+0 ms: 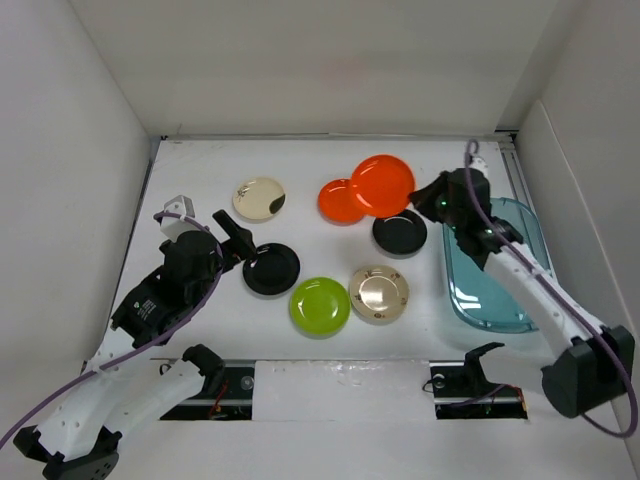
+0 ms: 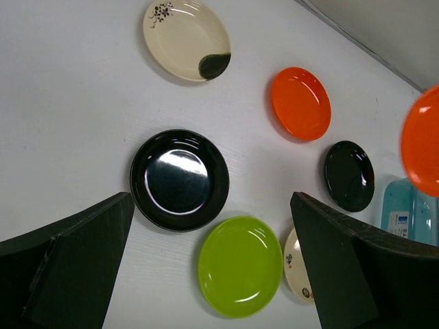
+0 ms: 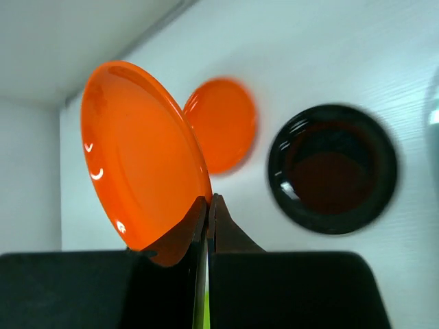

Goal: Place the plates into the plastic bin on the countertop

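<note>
One orange plate [image 3: 137, 157], seemingly light, stiff and slick, hangs pinched by its thin rim in the right gripper [image 3: 208, 205], the left gripper [image 2: 211, 205] spread wide.

The countertop [image 1: 300, 165] and the walls [image 1: 90, 150] are plain white. The tilted orange plate [image 1: 383, 183] and the flat orange plate [image 1: 338, 203] are vivid orange, unpatterned. The left black plate [image 1: 271, 268] and the right black plate [image 1: 399, 232] are glossy black. The lime green plate [image 1: 320, 306] is plain. The cream plate [image 2: 185, 38] carries a dark swoosh at one rim and a small dark sprig opposite. The gold-beige plate [image 1: 379, 293] has a shiny centre. The plastic bin [image 1: 480, 300] is translucent teal-blue.
</note>
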`<state>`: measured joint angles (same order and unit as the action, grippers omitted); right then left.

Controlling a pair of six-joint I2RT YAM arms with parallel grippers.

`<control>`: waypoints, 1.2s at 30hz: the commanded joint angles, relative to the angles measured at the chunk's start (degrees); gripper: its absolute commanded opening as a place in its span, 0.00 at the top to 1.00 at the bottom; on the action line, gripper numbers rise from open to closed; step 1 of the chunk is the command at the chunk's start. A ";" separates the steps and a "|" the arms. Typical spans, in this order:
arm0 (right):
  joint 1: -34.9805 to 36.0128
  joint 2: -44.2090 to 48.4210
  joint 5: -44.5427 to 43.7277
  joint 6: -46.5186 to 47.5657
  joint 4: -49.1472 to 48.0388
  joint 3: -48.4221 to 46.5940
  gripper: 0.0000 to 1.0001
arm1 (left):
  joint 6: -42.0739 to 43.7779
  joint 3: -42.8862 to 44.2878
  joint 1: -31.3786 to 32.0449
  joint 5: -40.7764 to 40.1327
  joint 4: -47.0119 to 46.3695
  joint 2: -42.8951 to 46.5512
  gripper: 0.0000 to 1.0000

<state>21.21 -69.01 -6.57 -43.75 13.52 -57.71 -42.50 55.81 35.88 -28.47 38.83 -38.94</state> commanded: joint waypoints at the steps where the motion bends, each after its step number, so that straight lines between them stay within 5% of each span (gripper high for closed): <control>1: -8.36 8.07 -7.05 -6.16 4.41 5.05 1.00 | 1.10 -0.70 -0.37 0.08 -1.74 0.27 0.00; 10: -33.84 17.07 -5.56 -10.92 5.47 15.78 1.00 | 2.33 -1.23 -0.37 1.84 -2.79 -0.35 0.00; 22: -39.67 10.05 -6.88 -11.98 2.92 20.01 1.00 | 2.86 -1.23 -0.37 1.84 -3.41 1.50 0.00; 26: -39.67 9.42 -6.88 -11.98 3.61 19.48 0.90 | 2.86 -1.23 -0.37 1.84 -3.41 1.50 0.00; 27: -39.67 9.42 -6.36 -11.98 3.62 19.48 0.71 | 2.86 -1.23 -0.37 1.84 -3.41 1.50 0.00; 30: -39.67 11.70 -5.56 -11.98 3.62 19.48 0.38 | 2.86 -1.23 -0.37 1.84 -3.41 1.50 0.00; 36: -39.67 17.75 -2.75 -10.93 5.91 18.60 0.34 | 2.86 -1.23 -0.37 1.84 -3.41 1.50 0.00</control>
<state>-18.09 -55.07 -10.94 -55.29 19.55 -37.34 -40.49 54.87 35.88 -26.72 37.41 -37.69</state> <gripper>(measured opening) 0.657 0.993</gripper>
